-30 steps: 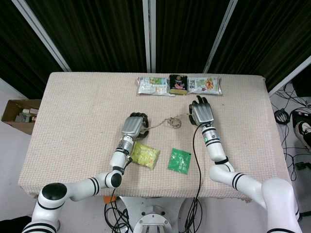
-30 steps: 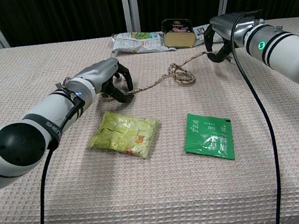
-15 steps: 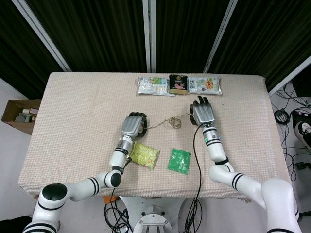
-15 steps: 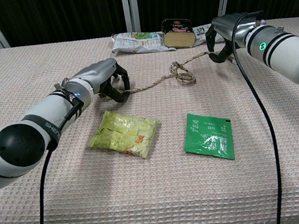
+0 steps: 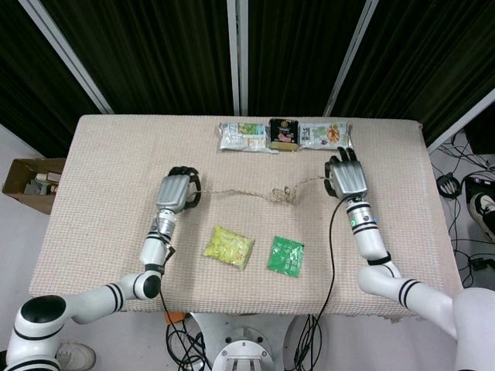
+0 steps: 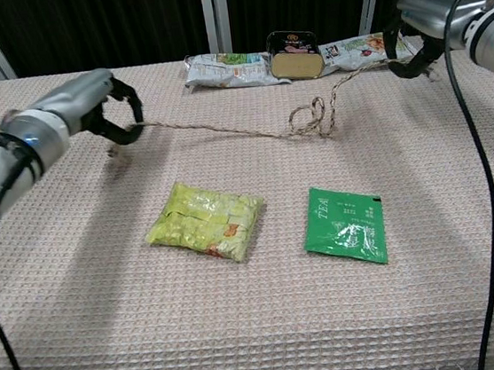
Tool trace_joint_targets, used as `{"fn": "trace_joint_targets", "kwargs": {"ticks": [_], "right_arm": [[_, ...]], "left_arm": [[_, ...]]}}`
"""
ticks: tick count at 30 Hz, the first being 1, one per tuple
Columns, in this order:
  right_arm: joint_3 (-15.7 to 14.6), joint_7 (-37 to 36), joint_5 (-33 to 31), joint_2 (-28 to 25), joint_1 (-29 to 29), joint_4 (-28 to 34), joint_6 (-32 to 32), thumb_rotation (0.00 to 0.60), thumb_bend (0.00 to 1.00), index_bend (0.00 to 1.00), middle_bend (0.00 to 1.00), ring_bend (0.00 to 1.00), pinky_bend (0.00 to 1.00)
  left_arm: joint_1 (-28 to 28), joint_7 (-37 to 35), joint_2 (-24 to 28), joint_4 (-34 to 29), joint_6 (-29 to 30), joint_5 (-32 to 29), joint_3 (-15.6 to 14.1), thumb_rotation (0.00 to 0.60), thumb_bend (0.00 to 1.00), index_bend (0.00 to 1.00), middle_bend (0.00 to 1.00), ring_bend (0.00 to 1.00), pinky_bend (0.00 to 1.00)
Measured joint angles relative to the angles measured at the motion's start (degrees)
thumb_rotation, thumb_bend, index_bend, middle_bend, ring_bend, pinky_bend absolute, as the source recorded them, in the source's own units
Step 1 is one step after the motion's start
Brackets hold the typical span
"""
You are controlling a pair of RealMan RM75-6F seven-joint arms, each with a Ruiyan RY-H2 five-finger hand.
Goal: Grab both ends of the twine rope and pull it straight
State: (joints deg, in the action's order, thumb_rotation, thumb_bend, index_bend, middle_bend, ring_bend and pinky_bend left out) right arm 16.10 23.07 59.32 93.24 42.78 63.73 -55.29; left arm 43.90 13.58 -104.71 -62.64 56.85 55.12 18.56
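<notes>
Stretching across the table [image 5: 100,209], the twine rope [image 5: 232,192] runs between both hands, a tangled knot [image 6: 313,119] slack near its middle; the left hand [image 5: 175,190] has fingers curled tight on one end; the right hand [image 5: 348,175] clamps the other; a yellow-green packet [image 6: 205,220] and green tea sachet [image 6: 345,225] lie nearer the front edge.
</notes>
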Motion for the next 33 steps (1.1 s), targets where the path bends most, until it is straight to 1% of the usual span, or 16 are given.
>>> {"fn": "trace_joint_targets", "kwargs": {"ticks": [2,6,10,13,19,33], "right_arm": [[-0.6,-0.1,0.4,-3.1,-1.8,3.1,-1.3,0.600,0.52,0.61,0.37,0.09,0.14],[-1.9,-0.9,1.4,-8.3,-5.6,7.5,-4.2,0.600,0.52,0.61,0.36,0.09,0.14],[-3.3,-2.5,2.1,-12.1,-9.2,10.0,-6.8,0.600,0.51,0.61,0.36,0.09,0.14],[-3.8,-4.1,2.0,-13.3,-10.7,10.5,-7.3,0.600,0.51,0.61,0.36,0.09,0.14],[-4.4,-5.6,1.8,-12.9,-11.8,8.8,-7.2,0.600,0.51,0.61,0.36,0.09,0.14],[-5.0,-6.8,1.3,-5.9,-11.6,-2.4,-4.0,0.600,0.51,0.61,0.36,0.09,0.13]], "left_arm": [[-2.1,-0.1,3.2,-1.7,1.0,0.2,-0.7,0.600,0.48,0.62,0.26,0.15,0.15],[-5.7,-0.7,7.7,-3.6,2.1,-0.2,-1.5,0.600,0.47,0.62,0.26,0.15,0.15],[-7.9,-2.7,9.7,-3.6,2.5,-0.4,-2.0,0.600,0.47,0.62,0.26,0.15,0.15],[-8.6,-3.9,10.2,-2.6,2.2,-0.3,-2.4,0.600,0.46,0.62,0.26,0.15,0.14],[-8.9,-5.2,9.8,0.1,0.4,0.3,-3.2,0.600,0.46,0.62,0.26,0.15,0.14],[-8.1,-6.8,6.9,7.4,-2.9,1.4,-3.5,0.600,0.46,0.61,0.25,0.15,0.14]]}}
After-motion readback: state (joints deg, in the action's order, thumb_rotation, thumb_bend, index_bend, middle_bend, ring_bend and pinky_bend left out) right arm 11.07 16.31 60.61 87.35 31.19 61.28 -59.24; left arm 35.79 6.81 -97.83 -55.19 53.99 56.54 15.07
